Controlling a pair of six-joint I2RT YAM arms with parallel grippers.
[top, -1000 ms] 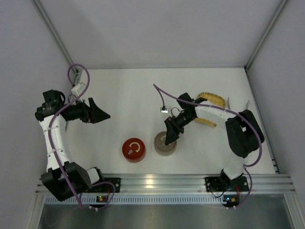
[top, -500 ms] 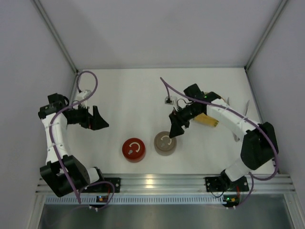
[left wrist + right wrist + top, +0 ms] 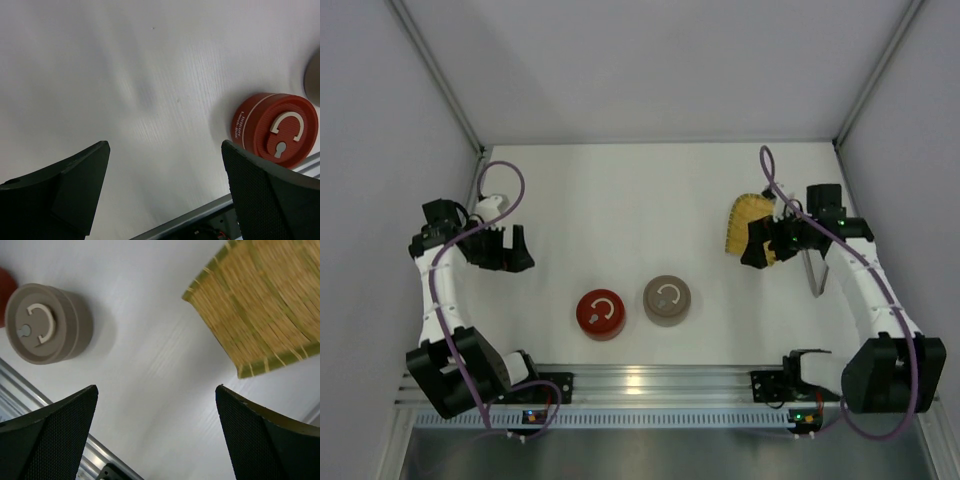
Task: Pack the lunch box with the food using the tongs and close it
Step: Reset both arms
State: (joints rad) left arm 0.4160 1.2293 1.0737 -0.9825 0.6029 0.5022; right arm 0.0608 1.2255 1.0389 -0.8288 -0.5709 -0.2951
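White table (image 3: 620,200) holds red box (image 3: 601,314), grey box (image 3: 667,298), woven tray (image 3: 740,225)

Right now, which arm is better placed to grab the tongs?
Right. The right gripper, open, sits by the yellow tray with the tongs just beside that arm; the left gripper is far across the table.

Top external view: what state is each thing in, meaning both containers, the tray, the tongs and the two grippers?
Red container: upright, lid on.
Grey container: upright, lid on, beside the red one, not touching it.
Yellow woven tray: flat on the table, no food on the visible part.
Tongs: lying on the table right of the tray, unheld.
Left gripper: open, empty.
Right gripper: open, empty.
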